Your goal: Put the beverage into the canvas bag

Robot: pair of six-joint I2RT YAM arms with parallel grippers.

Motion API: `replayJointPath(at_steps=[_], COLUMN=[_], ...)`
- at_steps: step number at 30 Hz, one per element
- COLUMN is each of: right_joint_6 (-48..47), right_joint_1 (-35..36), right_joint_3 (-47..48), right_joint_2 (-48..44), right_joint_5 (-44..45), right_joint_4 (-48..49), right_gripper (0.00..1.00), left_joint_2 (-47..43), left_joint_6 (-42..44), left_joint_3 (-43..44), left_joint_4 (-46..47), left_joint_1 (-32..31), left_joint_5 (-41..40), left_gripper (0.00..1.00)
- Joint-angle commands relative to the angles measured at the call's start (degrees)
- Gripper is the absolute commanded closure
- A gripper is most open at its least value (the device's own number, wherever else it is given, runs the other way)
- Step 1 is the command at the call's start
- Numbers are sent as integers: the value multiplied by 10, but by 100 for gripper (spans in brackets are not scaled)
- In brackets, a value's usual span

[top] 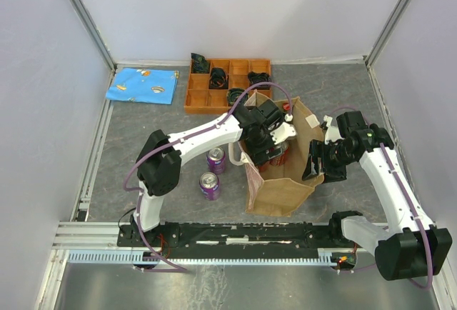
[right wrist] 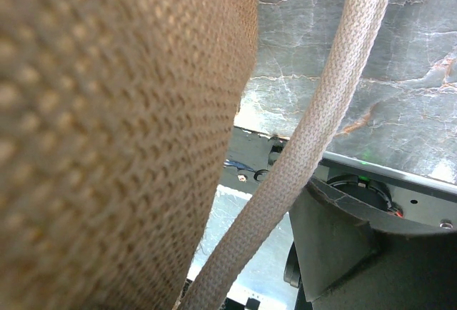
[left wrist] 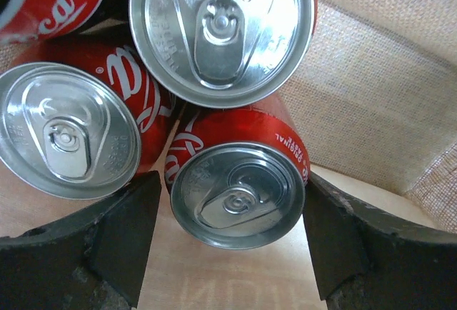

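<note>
The tan canvas bag [top: 285, 181] stands open at mid-table. My left gripper [top: 270, 142] reaches down into it. In the left wrist view a red cola can [left wrist: 239, 192], the beverage, stands on the bag's floor [left wrist: 228, 278] between my open left gripper [left wrist: 232, 246]; a thin gap shows at the left finger [left wrist: 128, 231]. Several more red cans [left wrist: 221, 28] crowd behind it. My right gripper [top: 319, 163] sits at the bag's right wall [right wrist: 107, 138], open, with the whitish handle strap [right wrist: 314, 131] running beside its visible finger [right wrist: 335, 238]. Its other finger is hidden by canvas.
Two purple cans [top: 216, 160] [top: 209, 186] stand on the table left of the bag. An orange compartment tray [top: 196, 99] with black parts and a blue cloth [top: 143, 85] lie at the back. A metal rail [top: 235, 235] runs along the near edge.
</note>
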Motion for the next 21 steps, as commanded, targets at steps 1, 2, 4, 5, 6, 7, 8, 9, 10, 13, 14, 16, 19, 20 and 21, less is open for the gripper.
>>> replayJointPath(at_steps=[1, 2, 4, 5, 6, 7, 8, 9, 10, 13, 14, 16, 19, 20, 21], right_joint_6=[0, 0, 1, 0, 0, 1, 1, 1, 1, 1, 1, 1, 0, 0, -1], right_joint_1=[2, 2, 2, 2, 2, 2, 2, 2, 2, 2, 2, 2, 2, 2, 2], right_joint_3=[-9, -9, -10, -10, -10, -9, -9, -10, -10, -10, -10, -9, -8, -8, -8], right_joint_2=[-8, -9, -10, -11, -11, -12, -12, -14, -15, -17, -17, -16, -13, -12, -11], right_joint_5=[-5, -5, -5, -6, -5, -6, -5, -5, -5, -5, -5, -5, -7, -8, -8], right_joint_4=[-19, -18, -18, -18, -18, -19, -19, -19, -19, -20, -20, -21, -21, -22, -22], right_gripper=[26, 26, 26, 26, 26, 26, 26, 26, 27, 27, 26, 27, 27, 27, 27], left_joint_2=[-5, -7, -9, -10, -11, -13, -16, -20, -24, -38, -44, -53, -67, -71, -74], left_joint_6=[-2, -1, -2, -3, -4, -5, -7, -9, -10, -16, -18, -23, -33, -36, -42], left_joint_3=[-2, 0, 3, 6, 9, 17, 24, 32, 41, 72, 81, 99, 118, 125, 133], left_joint_4=[2, -1, -4, -6, -8, -12, -15, -18, -22, -33, -36, -42, -48, -50, -52], left_joint_1=[7, 6, 7, 6, 7, 7, 6, 7, 6, 7, 6, 6, 6, 6, 7], left_joint_5=[-35, -34, -34, -34, -34, -34, -33, -32, -30, -28, -27, -24, -20, -19, -20], left_gripper=[16, 16, 15, 15, 15, 14, 14, 13, 13, 12, 11, 11, 11, 11, 11])
